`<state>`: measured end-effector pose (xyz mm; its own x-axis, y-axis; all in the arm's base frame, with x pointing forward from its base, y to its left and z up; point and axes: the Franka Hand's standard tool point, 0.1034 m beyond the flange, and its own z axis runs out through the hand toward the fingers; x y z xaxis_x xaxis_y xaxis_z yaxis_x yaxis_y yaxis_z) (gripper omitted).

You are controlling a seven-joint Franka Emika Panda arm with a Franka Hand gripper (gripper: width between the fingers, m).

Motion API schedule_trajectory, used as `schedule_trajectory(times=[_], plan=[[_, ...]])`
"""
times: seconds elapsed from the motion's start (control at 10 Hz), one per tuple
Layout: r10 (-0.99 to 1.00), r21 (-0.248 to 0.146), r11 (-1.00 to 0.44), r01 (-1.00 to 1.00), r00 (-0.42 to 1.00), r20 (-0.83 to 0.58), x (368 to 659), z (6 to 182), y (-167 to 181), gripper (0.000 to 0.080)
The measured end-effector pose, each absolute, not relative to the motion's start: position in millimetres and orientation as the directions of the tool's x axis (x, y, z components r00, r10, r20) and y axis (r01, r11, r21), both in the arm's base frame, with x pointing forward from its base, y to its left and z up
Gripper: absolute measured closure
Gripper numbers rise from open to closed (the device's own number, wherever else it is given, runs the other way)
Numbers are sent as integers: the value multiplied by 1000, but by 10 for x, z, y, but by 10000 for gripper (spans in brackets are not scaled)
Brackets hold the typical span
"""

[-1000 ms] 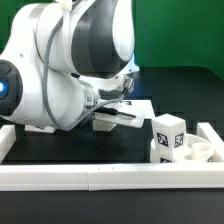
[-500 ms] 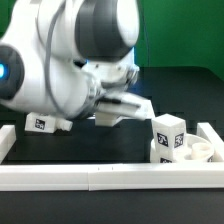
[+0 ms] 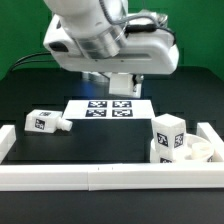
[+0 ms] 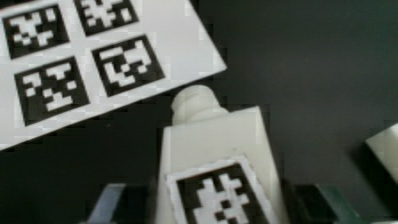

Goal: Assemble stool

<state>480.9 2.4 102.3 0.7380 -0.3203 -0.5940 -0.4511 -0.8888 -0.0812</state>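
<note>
Swung up from its low reach, the arm now stands high over the marker board [image 3: 108, 107], and it has taken a leg up with it.

The gripper [image 4: 217, 200] is closed on that held leg [image 4: 210, 140]. The fingers [image 4: 118, 200] clamp the blocky tagged end from both sides. The leg's long axis runs out crosswise to the way the jaws close. Its rounded tip is free and hangs over the dark table [image 4: 302, 70], just off the marker board's edge. In the exterior view the leg shows only as a short white block under the hand, so I cannot tell its tilt there.

The seat [image 3: 205, 150] lies well off from the marker board, toward the exterior view's right and nearer the front rail [image 3: 100, 178]. An upright leg [image 3: 168, 133] stands at the seat's near side; whether it is seated in a socket I cannot tell. A loose leg [image 3: 44, 122] lies on its side off the marker board's other end, toward the exterior view's left.

The coming move likely turns on carrying the held leg from over the marker board toward the seat and turning its free tip downward.
</note>
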Motion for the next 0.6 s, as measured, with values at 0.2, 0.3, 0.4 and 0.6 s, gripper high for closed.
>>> schedule_trajectory(times=[0.2, 0.3, 0.4, 0.6], plan=[[-332, -64, -923, -380, 868, -369, 4962, 1128, 228, 478], [-321, -82, -931, -357, 903, -286, 5089, 1234, 444, 478], [-321, -96, -933, -348, 921, -223, 5244, 1323, 564, 478], [-326, -119, -936, -330, 944, -52, 5442, 1364, 679, 478]])
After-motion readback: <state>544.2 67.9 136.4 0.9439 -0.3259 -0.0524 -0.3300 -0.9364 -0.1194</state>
